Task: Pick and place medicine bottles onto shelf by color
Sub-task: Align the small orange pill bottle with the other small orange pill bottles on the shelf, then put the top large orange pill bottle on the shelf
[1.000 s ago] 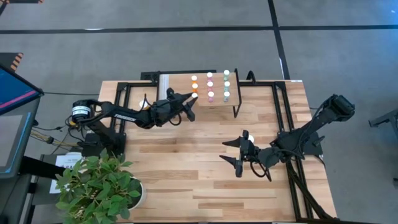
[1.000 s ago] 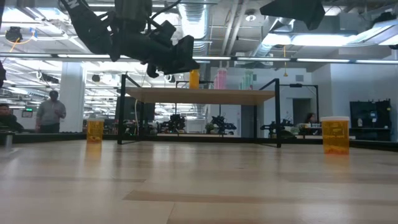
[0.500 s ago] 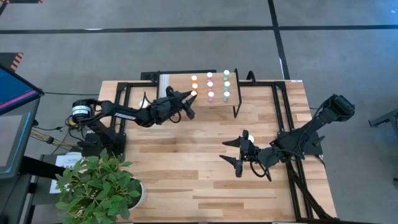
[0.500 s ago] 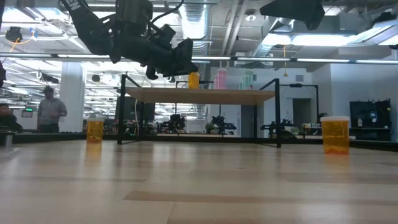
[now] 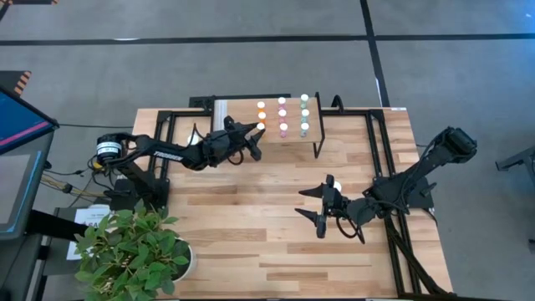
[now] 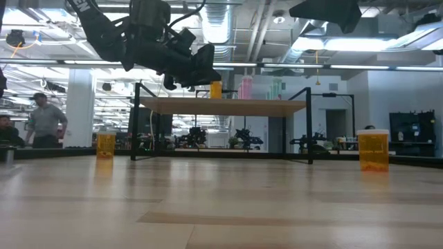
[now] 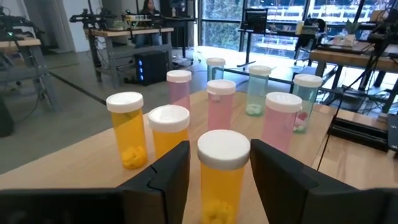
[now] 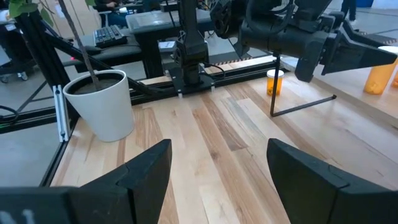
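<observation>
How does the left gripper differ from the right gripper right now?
The left gripper is at the shelf, its open fingers either side of an orange bottle. The right gripper hangs over bare tabletop, nothing between its fingers. Both are dark, two-fingered and open.

Your left gripper reaches forward, raised, fingers parted with an orange bottle between them, seemingly untouched. Your right gripper rests apart, fingers spread wide.

White-capped orange bottles, pink bottles and pale green bottles on a light-wood shelf.
</observation>
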